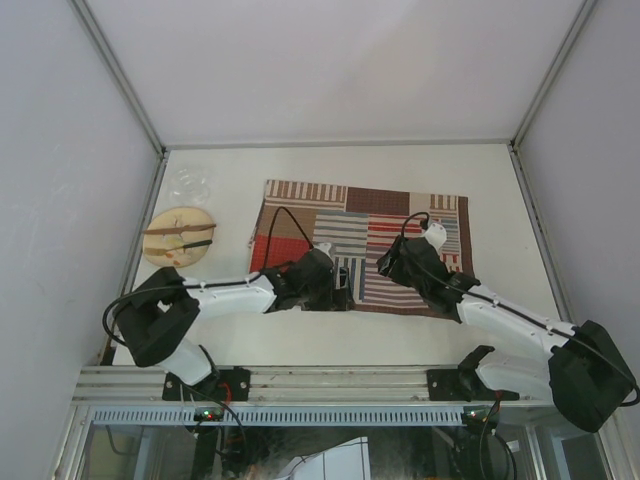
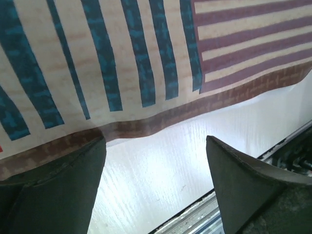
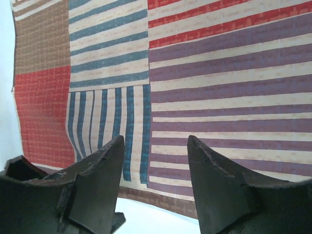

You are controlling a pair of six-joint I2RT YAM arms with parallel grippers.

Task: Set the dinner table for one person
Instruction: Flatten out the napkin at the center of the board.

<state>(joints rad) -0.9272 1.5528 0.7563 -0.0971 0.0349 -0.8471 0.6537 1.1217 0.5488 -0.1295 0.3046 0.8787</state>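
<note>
Top external shows me the dinner table (image 1: 350, 340) filling the middle of the frame, a white slab with its long axis running left to right and metal rails along its edges. The striped placemat (image 1: 370, 215) lies in the centre-right of the tabletop. Its long side also runs left to right, though it is skewed a little so the right end sits lower in the frame.

At the left of the frame a round wooden plate (image 1: 180, 235) rests on the table with utensils across it; I cannot make out which ones. A clear glass item (image 1: 190, 182) sits just above the plate.

The left gripper (image 1: 345, 285) is at the placemat's lower edge. In the left wrist view its jaws (image 2: 156, 146) are spread wide with nothing between them. The mat's brown border crosses the frame above bare white table, and a rail shows at lower right.

The right gripper (image 1: 388, 265) is over the mat's right half. In the right wrist view its fingers (image 3: 155, 141) are also parted and empty above the stripes.
</note>
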